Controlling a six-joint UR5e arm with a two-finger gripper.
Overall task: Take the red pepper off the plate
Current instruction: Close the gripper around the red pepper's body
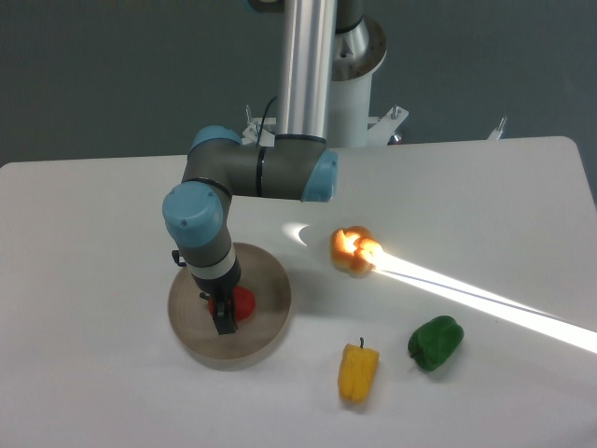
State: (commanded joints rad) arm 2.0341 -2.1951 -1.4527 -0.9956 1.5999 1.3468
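The red pepper (242, 302) lies on the round beige plate (270, 322) at the left front of the table. My gripper (224, 315) hangs straight down over the plate, its dark fingers (225, 322) reaching the pepper's left side and hiding part of it. From this view I cannot tell whether the fingers are closed on the pepper or just beside it.
An orange pepper (354, 250) lies in a bright streak of light right of the plate. A yellow pepper (358, 372) and a green pepper (435, 343) lie near the front. The arm's base column (308, 65) stands at the back.
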